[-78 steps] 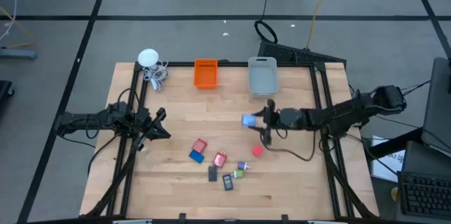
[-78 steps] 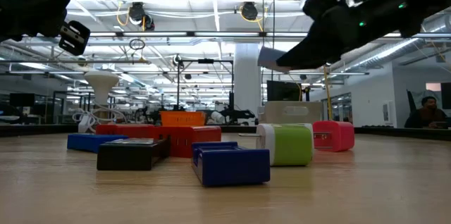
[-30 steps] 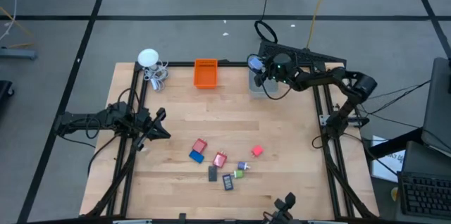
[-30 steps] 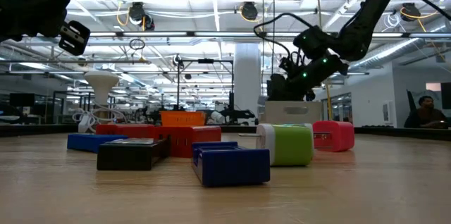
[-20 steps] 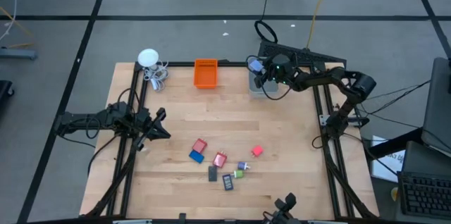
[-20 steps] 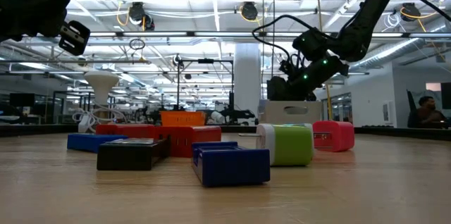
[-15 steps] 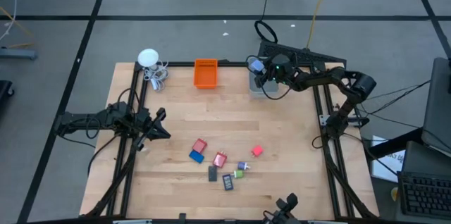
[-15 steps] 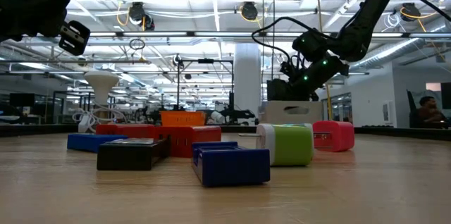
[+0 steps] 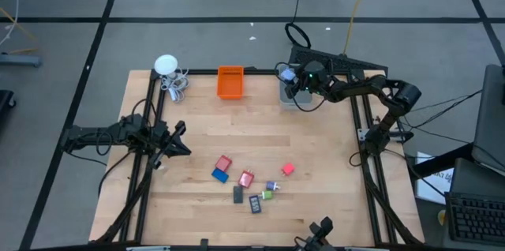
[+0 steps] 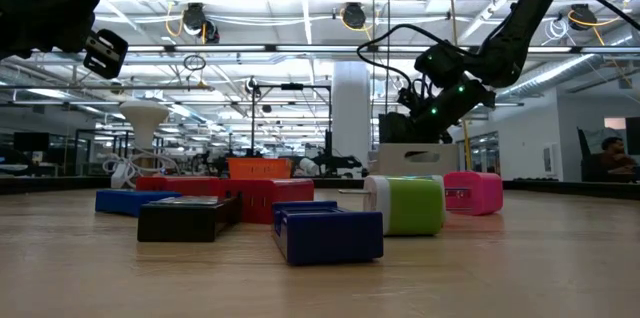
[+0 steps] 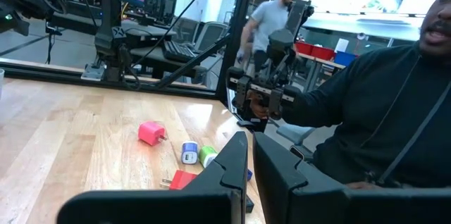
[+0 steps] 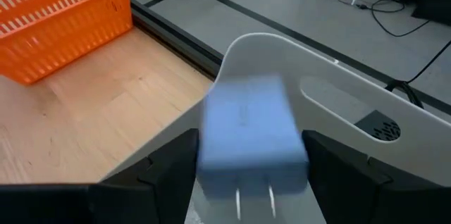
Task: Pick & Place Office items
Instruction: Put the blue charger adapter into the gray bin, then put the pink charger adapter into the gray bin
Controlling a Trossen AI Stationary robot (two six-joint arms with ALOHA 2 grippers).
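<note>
While right gripper [image 12: 250,155] fingers spread, blue charger [image 12: 250,134] (blurred) points prongs wristward.

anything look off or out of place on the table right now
Nothing stands out. The small chargers lie in a loose cluster on the wood. The right end effector has a blue charger between its fingers over the grey bin. The orange bin sits upright.

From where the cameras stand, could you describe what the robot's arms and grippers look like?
Both arms are dark, slim and jointed, with black cables trailing along them. The left gripper shows two flat, angular black fingers. The right gripper has broad black fingers, and green lights glow on its wrist.
</note>
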